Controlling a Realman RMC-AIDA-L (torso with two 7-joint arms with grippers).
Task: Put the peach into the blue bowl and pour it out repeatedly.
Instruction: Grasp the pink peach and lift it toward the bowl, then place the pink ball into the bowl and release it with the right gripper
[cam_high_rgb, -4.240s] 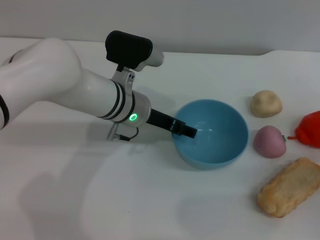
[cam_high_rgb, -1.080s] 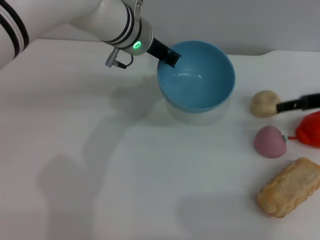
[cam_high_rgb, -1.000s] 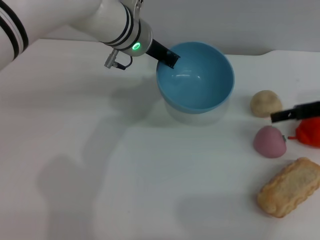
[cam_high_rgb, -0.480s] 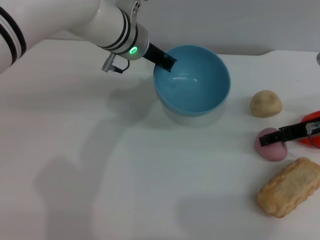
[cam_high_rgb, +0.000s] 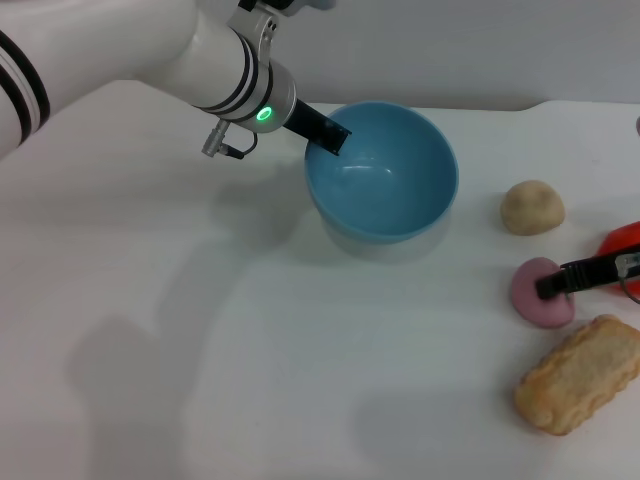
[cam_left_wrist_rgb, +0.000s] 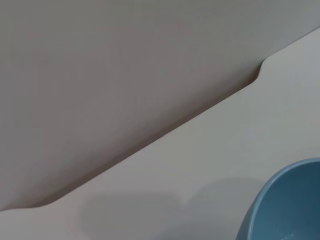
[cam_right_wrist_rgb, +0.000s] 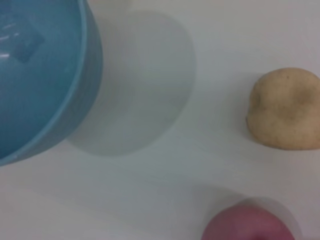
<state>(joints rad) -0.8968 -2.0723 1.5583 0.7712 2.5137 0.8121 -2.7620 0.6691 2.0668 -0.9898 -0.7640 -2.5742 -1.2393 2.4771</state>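
White and matte, the tabletop (cam_high_rgb: 250, 360) runs back to a plain grey wall. Left of the blue bowl (cam_high_rgb: 385, 170), the left gripper (cam_high_rgb: 322, 130) reaches in from a smooth white arm with black bands and a green light; its dark fingers are clamped on the bowl's far-left rim, holding the bowl lifted and tilted above its soft shadow. That bowl is round, deep and glossy, its inside bare. Right of the bowl lies a beige lumpy ball (cam_high_rgb: 532, 207), dull and slightly pitted. Just in front of the ball sits the peach (cam_high_rgb: 538, 295), round, matte pink-mauve, resting on the table. The right gripper (cam_high_rgb: 553, 283) has a thin black finger at the peach's side; whether it grips cannot be told. A red item (cam_high_rgb: 622, 238) lies just behind that finger. Nearest, a rough, crumbly tan bread-like slab (cam_high_rgb: 580, 373) lies beside the peach.
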